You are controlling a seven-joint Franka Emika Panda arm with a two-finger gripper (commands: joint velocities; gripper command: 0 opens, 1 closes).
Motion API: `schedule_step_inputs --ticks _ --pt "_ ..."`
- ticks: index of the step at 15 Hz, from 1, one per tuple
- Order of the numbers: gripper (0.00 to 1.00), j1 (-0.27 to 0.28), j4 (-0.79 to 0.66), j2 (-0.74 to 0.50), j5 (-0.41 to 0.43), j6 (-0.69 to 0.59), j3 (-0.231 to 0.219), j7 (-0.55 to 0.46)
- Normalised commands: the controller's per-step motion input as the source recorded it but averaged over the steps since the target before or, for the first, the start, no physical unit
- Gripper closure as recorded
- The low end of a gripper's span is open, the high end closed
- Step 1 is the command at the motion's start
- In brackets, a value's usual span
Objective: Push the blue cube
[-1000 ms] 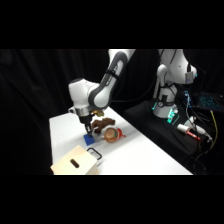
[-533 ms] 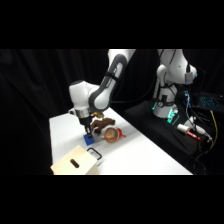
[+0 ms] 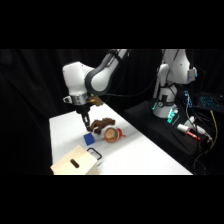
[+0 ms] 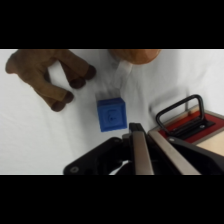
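Observation:
The blue cube (image 3: 89,139) is a small bright block on the white table (image 3: 145,157), just in front of the brown plush toy (image 3: 102,124). My gripper (image 3: 86,124) is rising and is now well above the cube; its fingers look shut with nothing in them. In the wrist view the blue cube (image 4: 112,114) lies just beyond my gripper (image 4: 142,132), with a narrow strip of table between them.
The brown plush toy (image 4: 45,75) lies beyond the cube. A brown round object with a red-and-white end sits beside the toy. A tan wooden box (image 3: 75,162) with a black handle (image 4: 182,112) stands near the table's front edge, close to the cube.
The arm's wrist has moved well up above the cube. The cube, toy and box stay where they were.

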Motion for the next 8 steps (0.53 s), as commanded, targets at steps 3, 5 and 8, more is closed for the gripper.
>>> schedule_step_inputs --ticks 3,5,8 --pt "0.95 0.138 0.05 -0.29 -0.137 -0.41 -0.075 0.21" --pt "0.94 0.132 0.08 -0.20 -0.153 -0.29 -0.073 0.19" --pt "0.95 0.089 0.03 -0.18 -0.081 -0.19 -0.048 0.11"
